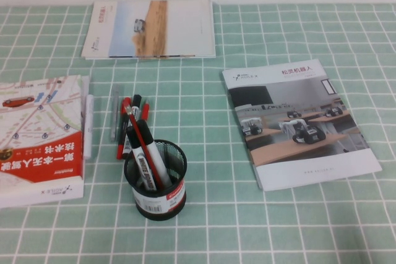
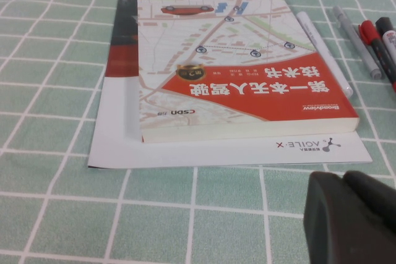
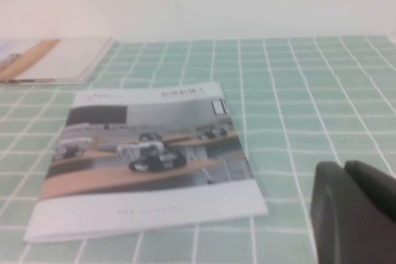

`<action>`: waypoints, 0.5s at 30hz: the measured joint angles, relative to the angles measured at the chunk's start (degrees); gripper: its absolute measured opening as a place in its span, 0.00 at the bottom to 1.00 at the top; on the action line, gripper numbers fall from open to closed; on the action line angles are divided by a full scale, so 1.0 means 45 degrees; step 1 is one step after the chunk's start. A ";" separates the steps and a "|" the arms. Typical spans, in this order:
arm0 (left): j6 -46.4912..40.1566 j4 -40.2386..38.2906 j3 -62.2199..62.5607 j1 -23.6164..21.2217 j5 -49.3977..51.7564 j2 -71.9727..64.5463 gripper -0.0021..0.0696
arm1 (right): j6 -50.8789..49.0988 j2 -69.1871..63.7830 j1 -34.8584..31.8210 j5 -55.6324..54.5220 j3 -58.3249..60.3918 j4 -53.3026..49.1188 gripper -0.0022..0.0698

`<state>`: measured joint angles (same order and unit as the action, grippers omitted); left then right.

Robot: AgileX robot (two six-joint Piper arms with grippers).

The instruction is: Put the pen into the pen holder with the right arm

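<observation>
The black mesh pen holder [image 1: 159, 183] stands at the front middle of the table. The thin dark-red pen [image 1: 143, 143] leans inside it, its top sticking out toward the back left, next to a black marker with a white label [image 1: 147, 159]. Neither arm shows in the high view. My left gripper [image 2: 343, 178] is shut and empty, low over the cloth in front of the red book [image 2: 235, 66]. My right gripper [image 3: 344, 169] is shut and empty, over the cloth beside the robot brochure [image 3: 142, 159]. The holder is out of both wrist views.
Red and black markers [image 1: 133, 115], a grey pen [image 1: 114, 112] and a white marker [image 1: 88, 125] lie behind the holder. The red book [image 1: 37, 140] lies at the left, the brochure [image 1: 300, 122] at the right, a booklet [image 1: 151, 29] at the back.
</observation>
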<state>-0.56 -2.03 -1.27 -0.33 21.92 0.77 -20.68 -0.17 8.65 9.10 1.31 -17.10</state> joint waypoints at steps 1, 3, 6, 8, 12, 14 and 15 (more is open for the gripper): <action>0.0000 0.0000 0.0000 0.0000 0.0000 0.0000 0.02 | -0.0012 0.0074 0.0000 0.0235 0.0018 0.0032 0.00; 0.0000 0.0000 0.0000 0.0000 0.0000 0.0000 0.02 | -0.0034 0.0141 0.0000 0.0600 0.0018 0.0084 0.00; 0.0000 0.0000 0.0000 0.0000 0.0000 0.0000 0.02 | -0.0040 0.0141 0.0000 0.0829 0.0048 0.0347 0.00; 0.0000 0.0000 0.0000 0.0000 0.0000 0.0000 0.02 | -0.0040 0.0141 0.0000 0.0931 0.0048 0.0623 0.00; 0.0000 0.0000 0.0000 0.0000 0.0000 0.0000 0.02 | 0.0659 0.0141 0.0000 0.1158 0.0048 0.1216 0.00; 0.0000 0.0000 0.0000 0.0000 0.0000 0.0000 0.02 | 0.2112 0.0141 0.0000 0.1304 0.0048 0.2415 0.00; 0.0000 0.0000 0.0000 0.0000 0.0000 0.0000 0.02 | 0.3060 0.0141 0.0000 0.1398 0.0048 0.3081 0.00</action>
<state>-0.56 -2.03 -1.27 -0.33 21.92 0.77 -6.91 0.46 8.65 15.39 1.53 -3.24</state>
